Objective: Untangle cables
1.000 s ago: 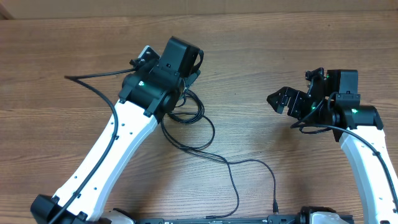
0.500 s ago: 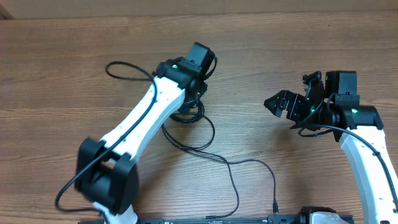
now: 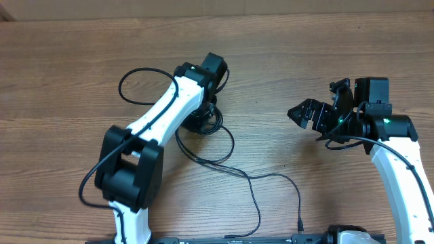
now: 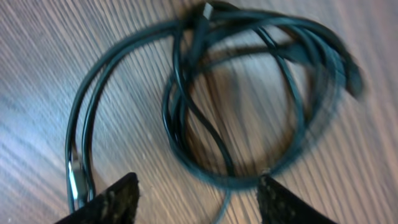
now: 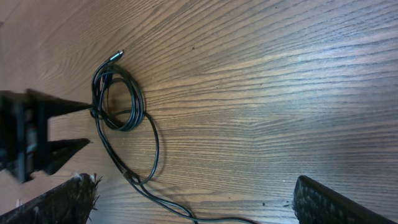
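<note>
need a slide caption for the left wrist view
Open left tool poised over a tangled coil of thin black cables lying on the wooden table.

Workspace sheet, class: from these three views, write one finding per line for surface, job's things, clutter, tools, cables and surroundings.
Surface: wooden table, grain visible.
Job's things: cables coiled near the centre, two strands trailing toward the near edge.
Clutter: nothing seen.
Grippers: left tool open above the coil; right tool open, apart from it.
Cables: arm wires loop off both arms.
Surroundings: pale band past the far edge.
</note>
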Action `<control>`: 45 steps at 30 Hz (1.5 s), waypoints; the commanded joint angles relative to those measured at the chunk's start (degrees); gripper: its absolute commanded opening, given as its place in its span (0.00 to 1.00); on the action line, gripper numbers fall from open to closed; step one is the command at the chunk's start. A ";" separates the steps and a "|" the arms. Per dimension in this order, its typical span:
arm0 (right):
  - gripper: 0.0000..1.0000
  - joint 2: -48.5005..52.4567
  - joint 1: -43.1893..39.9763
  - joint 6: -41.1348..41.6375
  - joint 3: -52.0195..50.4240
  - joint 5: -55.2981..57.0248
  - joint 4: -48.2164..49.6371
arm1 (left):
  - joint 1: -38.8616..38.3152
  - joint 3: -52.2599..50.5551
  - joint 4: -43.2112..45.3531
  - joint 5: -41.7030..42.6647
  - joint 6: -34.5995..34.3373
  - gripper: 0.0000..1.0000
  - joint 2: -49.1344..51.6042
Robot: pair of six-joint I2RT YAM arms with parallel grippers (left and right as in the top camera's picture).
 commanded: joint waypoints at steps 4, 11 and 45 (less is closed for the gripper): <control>1.00 -0.81 0.26 0.13 0.59 -0.28 0.09 | 1.33 -0.13 -0.72 2.43 1.01 0.70 5.05; 1.00 -0.81 0.26 0.13 0.59 -0.28 0.00 | 0.76 -0.15 -0.68 2.29 1.11 0.62 7.34; 1.00 -0.81 0.26 12.11 0.59 -2.12 -3.98 | 2.95 11.30 -2.29 4.92 48.74 0.04 -3.41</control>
